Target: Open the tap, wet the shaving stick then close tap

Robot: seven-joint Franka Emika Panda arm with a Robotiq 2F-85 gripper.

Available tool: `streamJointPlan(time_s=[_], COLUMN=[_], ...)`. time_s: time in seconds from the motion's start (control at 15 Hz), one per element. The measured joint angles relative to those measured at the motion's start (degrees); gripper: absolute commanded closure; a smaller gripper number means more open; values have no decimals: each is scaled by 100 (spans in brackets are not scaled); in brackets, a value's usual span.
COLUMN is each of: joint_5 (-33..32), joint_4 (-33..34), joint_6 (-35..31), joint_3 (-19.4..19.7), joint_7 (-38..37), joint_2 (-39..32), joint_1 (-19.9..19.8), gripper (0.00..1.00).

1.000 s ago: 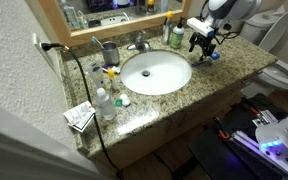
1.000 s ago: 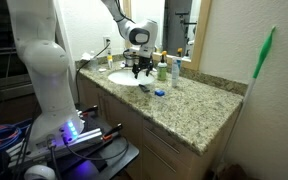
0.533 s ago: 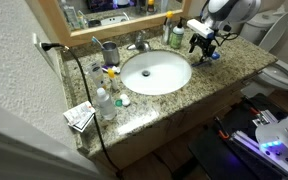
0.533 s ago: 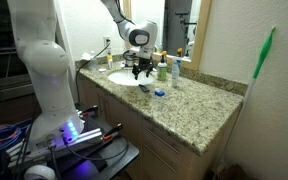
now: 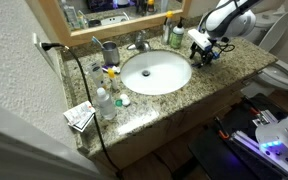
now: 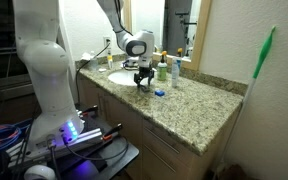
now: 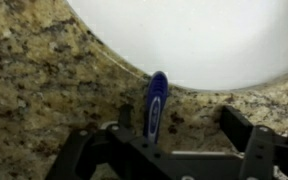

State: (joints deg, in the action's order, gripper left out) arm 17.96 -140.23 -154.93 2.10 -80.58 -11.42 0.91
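Exterior view, counter: A speckled brown stone counter (image 5: pixel 214 80) is holding a round white sink (image 5: pixel 156 72).
Exterior view, tap: The small shiny silver tap (image 5: pixel 139 44) is standing behind the sink, close to the mirror.
Exterior view, gripper: The black and white robot gripper (image 5: pixel 206 52) is hanging low over the counter. It is just beside the sink, on the side where the white toilet (image 5: pixel 284 72) is.
Exterior view, shaving stick: It is lying on the counter, just under the gripper.
Exterior view, other things: A grey metal cup (image 5: pixel 111 50) is standing beside the tap. A green-and-white bottle (image 5: pixel 176 37) is standing at the back, near the gripper.
Exterior view, gripper again: The gripper (image 6: pixel 142 82) is pointing down at the counter (image 6: pixel 194 115), right at the edge of the sink (image 6: pixel 124 78). The bottle (image 6: pixel 176 70) is standing just past it.
Exterior view, jaws: I cannot tell from here how wide they are.
Wrist view, shaving stick: The slim blue shaving stick (image 7: pixel 156 105) is lying on the counter (image 7: pixel 44 70). Its far end is reaching the rim of the sink (image 7: pixel 184 40).
Wrist view, jaws: The gripper (image 7: pixel 174 125) is sitting over the stick with its jaws wide apart. One dark finger (image 7: pixel 242 132) is standing on each side of the stick, and neither is touching it.
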Motion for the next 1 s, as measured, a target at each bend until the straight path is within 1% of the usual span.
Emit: streamJointPlan(time_s=[0.27,0.47,0.53,0.6,0.67,0.73,0.87,1.0], joint_5=[3,3,3,2,1,-3,-11,-19], joint_4=[-18,-18,-19,-19,-19,-22,-25,-36], joint_6=[325,389,397,399,399,400,423,607], joint_3=[40,73,84,90,99,104,105,86], joint_7=[-5,-22,-33,-46,-52,-68,-80,-53], joint_2=[133,178,188,194,196,200,208,251], joint_1=[-14,-15,-15,-15,-15,-13,-9,14], gripper=[69,88,96,100,100,96,96,96])
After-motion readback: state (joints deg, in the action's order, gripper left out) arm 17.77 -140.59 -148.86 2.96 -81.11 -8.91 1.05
